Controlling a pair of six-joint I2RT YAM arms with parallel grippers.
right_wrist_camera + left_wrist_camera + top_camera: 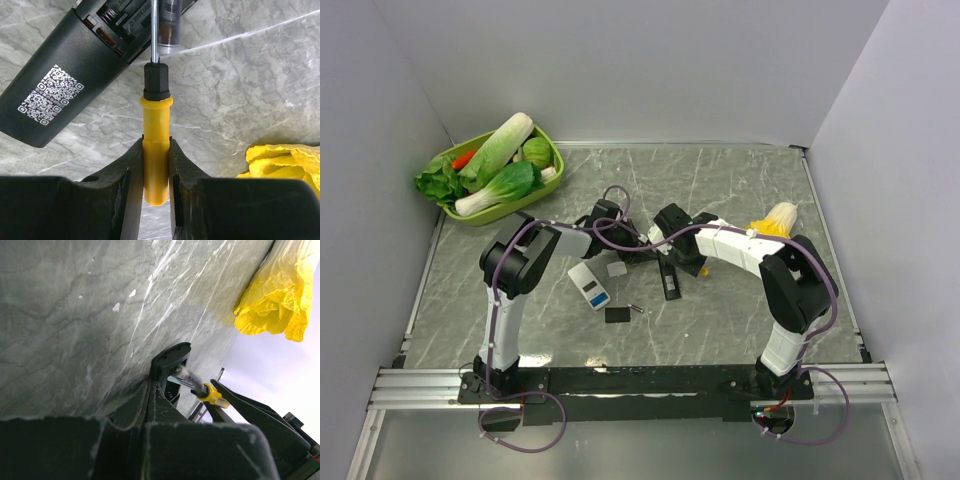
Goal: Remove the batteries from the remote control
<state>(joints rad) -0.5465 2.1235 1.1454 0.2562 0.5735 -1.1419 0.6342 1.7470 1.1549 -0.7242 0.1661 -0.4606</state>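
Jaws of the right gripper (156, 150), nearest us, clamp the yellow screwdriver (155, 120) so that, we judge, its tip can lever a battery (170, 30) from the open bay of the black remote (65, 70), while beyond it the left gripper (153, 390), closed tight, apparently pins that remote down.

Soft, even light; blurry foregrounds.

remote (55, 85) cropped at top, screwdriver (156, 115) tip unseen

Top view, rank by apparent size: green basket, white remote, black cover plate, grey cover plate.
1. green basket
2. white remote
3. black cover plate
4. grey cover plate
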